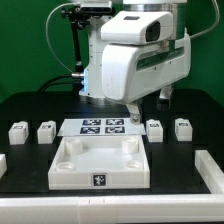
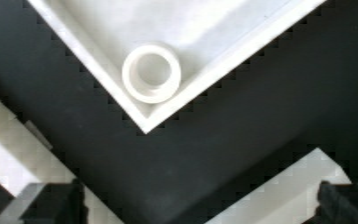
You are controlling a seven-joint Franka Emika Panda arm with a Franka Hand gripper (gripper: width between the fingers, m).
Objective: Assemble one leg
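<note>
The gripper (image 2: 194, 205) is spread wide. In the wrist view its two dark fingers (image 2: 43, 205) sit far apart at the edges, with only black table and parts of white rails between them, so it holds nothing. Straight out from it lies one corner of the panel (image 2: 211, 40), with a round socket (image 2: 151, 72) just inside that corner.

In the exterior view the arm (image 1: 135, 55) hangs just right of the middle of the scene. The gripper's tips show below its bulk, well above the table.

Below and nearer, the panel (image 1: 100, 160) lies flat on the table (image 1: 25, 108). A small marker sits on its near edge. Just beyond the panel's far edge is the marker board (image 1: 105, 127).

The task's pieces stand in a row level with that board, all apart from the gripper. On the exterior view's left are the outer left leg (image 1: 17, 131) and the inner left leg (image 1: 46, 130). On the exterior view's right are the inner right leg (image 1: 154, 128), which is closest to the arm, and the outer right leg (image 1: 183, 127).
</note>
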